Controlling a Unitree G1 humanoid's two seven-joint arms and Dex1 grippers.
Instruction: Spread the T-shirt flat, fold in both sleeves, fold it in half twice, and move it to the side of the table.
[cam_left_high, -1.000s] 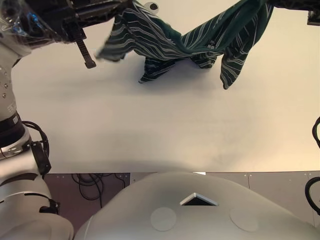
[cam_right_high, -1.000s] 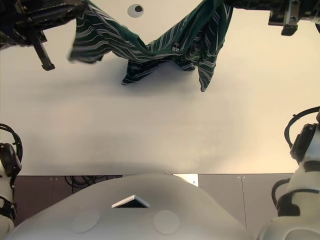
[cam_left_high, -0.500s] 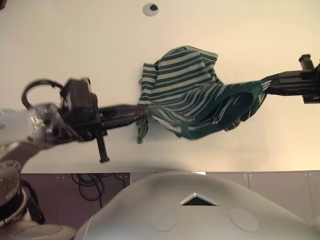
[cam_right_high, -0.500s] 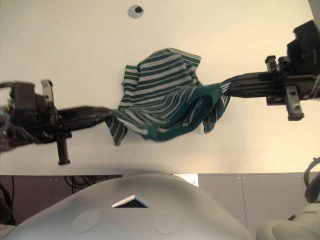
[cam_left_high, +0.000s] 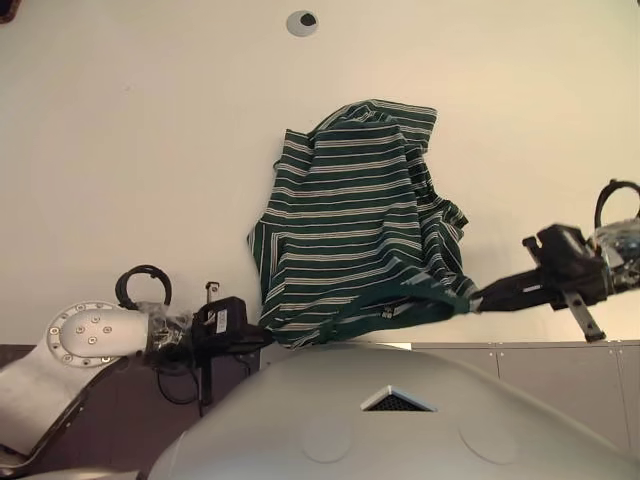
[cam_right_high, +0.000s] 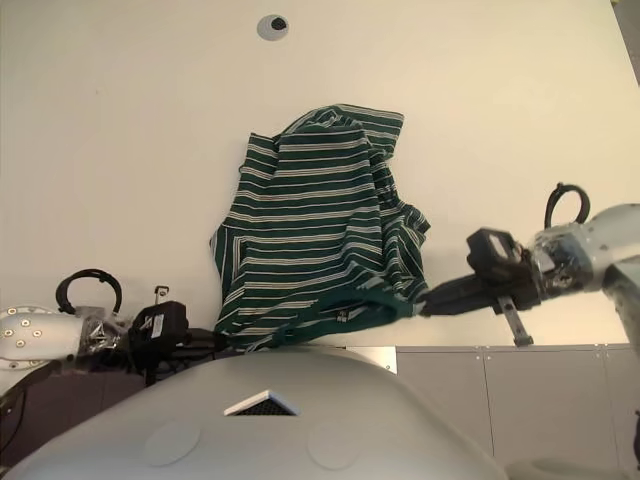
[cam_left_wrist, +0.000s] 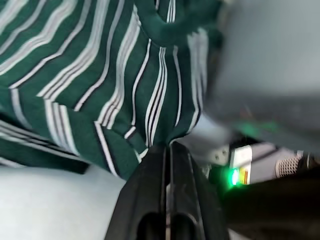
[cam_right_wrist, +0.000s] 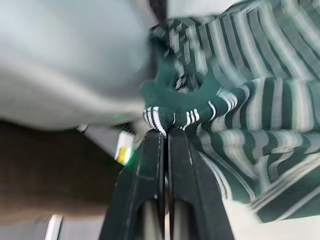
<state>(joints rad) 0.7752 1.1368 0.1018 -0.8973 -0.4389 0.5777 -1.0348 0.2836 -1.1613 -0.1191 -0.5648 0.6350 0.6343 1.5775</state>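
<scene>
At the near edge of the smooth pale table (cam_left_high: 120, 150), the left gripper (cam_left_high: 260, 340), black and thin, is clamped tight on the near left corner of the T-shirt (cam_left_high: 350, 230). Its soft green cloth with thin white stripes lies lumpy and wrinkled mid-table. Beyond it sits a small round spot (cam_left_high: 302, 22), maybe a hole. The right gripper (cam_left_high: 478, 299) pinches the near right corner tight. Open table stretches wide on both sides.

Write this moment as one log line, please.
stage: spreading flat | T-shirt: rumpled on table, reaching its front edge | left jaws: shut on shirt's near-left corner | right jaws: shut on shirt's near-right corner
</scene>
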